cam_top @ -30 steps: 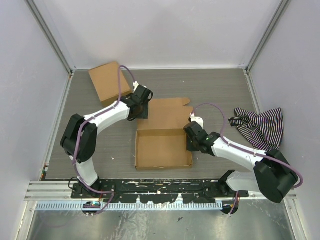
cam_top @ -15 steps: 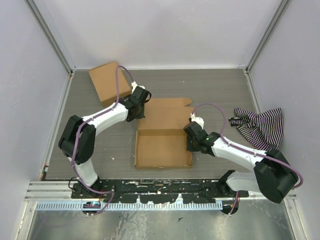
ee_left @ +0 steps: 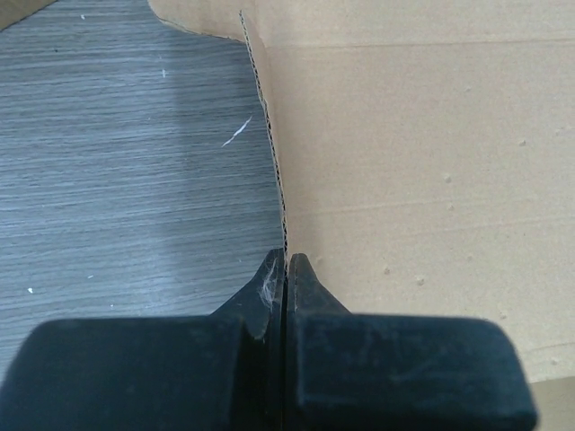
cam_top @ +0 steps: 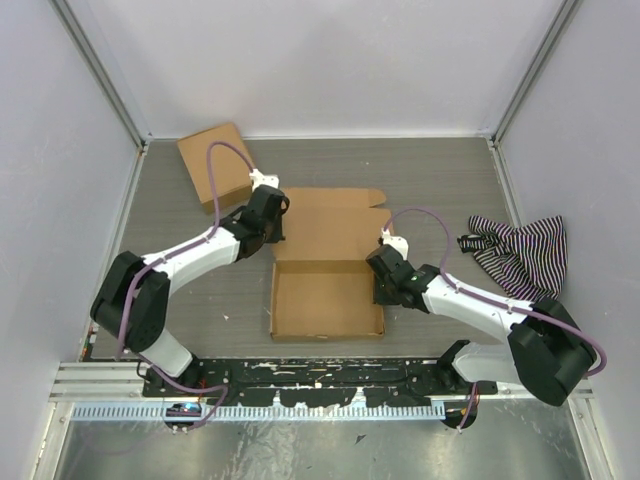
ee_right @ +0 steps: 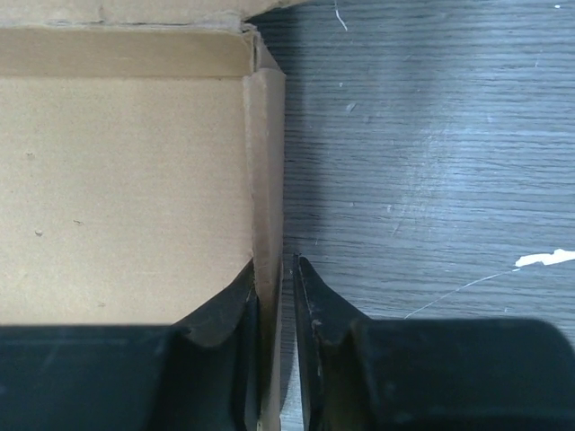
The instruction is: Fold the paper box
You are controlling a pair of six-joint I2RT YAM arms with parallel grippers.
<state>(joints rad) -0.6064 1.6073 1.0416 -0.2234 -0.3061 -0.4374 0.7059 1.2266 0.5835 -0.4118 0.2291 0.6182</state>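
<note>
Grey wood-grain tabletop [cam_top: 440, 185], scuffed, flecked with fine white scratches; one white smear [ee_right: 544, 259] on the surface just right of the right gripper. Enclosed by pale walls [cam_top: 320, 60] on three sides, aluminium struts [cam_top: 100, 75] at the corners, slotted rail [cam_top: 320, 375] along the near edge.

Paper box [cam_top: 325, 300] at table centre: shallow tray with walls raised, lid panel extending toward the far wall.

Left gripper [ee_left: 286, 265] pinched fully closed on the lid panel's left edge, right at the corrugated cut.

Right gripper [ee_right: 274, 269] nearly closed, clamping the tray's right wall between the fingers.

Smaller cardboard box [cam_top: 215, 165] at the far left, apart from the rest. Striped cloth [cam_top: 520, 250] crumpled at the table's right edge.
</note>
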